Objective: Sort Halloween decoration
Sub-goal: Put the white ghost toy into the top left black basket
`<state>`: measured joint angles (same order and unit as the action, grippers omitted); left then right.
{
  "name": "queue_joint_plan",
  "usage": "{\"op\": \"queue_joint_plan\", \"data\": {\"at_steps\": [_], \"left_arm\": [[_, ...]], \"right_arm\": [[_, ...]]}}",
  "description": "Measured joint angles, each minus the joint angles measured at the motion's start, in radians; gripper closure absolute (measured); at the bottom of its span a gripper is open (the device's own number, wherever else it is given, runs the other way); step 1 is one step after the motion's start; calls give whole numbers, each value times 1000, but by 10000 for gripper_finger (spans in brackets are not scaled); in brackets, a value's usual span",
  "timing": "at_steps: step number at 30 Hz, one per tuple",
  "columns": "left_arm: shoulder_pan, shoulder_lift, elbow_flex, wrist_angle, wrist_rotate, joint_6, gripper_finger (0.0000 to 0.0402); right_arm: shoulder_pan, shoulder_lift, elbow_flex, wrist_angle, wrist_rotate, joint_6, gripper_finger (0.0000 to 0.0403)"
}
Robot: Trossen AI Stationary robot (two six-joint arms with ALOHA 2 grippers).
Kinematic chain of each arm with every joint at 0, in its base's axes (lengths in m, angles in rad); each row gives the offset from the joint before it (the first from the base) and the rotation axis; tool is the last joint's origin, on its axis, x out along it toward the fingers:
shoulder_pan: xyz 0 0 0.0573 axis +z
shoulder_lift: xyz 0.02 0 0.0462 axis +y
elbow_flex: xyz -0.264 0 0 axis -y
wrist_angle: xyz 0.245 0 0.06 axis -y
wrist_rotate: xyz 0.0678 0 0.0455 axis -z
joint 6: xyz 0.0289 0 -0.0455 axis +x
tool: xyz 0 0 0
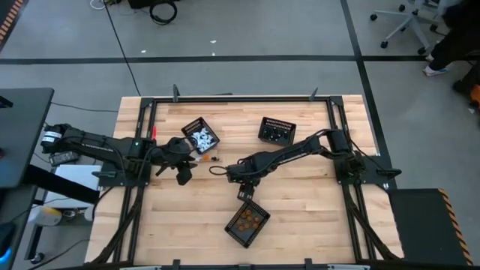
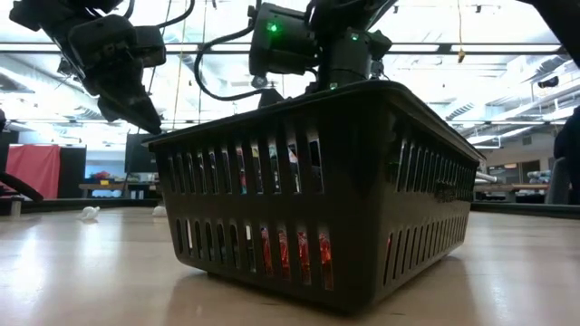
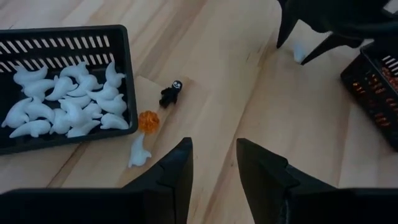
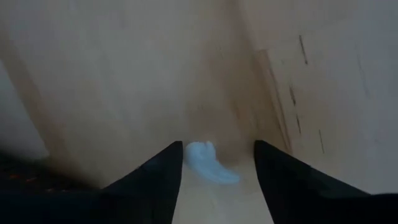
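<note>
A white ghost trinket (image 4: 208,163) lies on the wooden table, and my right gripper (image 4: 217,146) stands open over it, pointing down, one finger on either side. From the left wrist view this gripper (image 3: 292,51) shows with the ghost (image 3: 300,51) between its tips. Three more loose trinkets lie by the ghost basket (image 3: 62,37): a black figure (image 3: 170,93), an orange pumpkin (image 3: 148,121) and a white ghost (image 3: 138,151). My left gripper (image 3: 212,168) hovers open above the table near them, holding nothing.
The basket of white ghosts (image 1: 201,135) stands at the far middle. Another basket (image 1: 277,130), with dark pieces, sits to its right. The basket with orange pieces (image 1: 247,222) stands near the front edge, filling the low view (image 2: 326,190). Bare wood lies between them.
</note>
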<state>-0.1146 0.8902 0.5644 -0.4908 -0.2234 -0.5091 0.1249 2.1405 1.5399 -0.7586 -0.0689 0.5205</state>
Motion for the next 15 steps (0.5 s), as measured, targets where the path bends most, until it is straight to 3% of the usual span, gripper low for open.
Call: {"op": "queue_joint_plan", "data": {"at_steps": [15], "left_arm": [[0,0,0,-9,0,5,269]], "right_arm": [[-27,14,0,-42,45,-43,259]]}}
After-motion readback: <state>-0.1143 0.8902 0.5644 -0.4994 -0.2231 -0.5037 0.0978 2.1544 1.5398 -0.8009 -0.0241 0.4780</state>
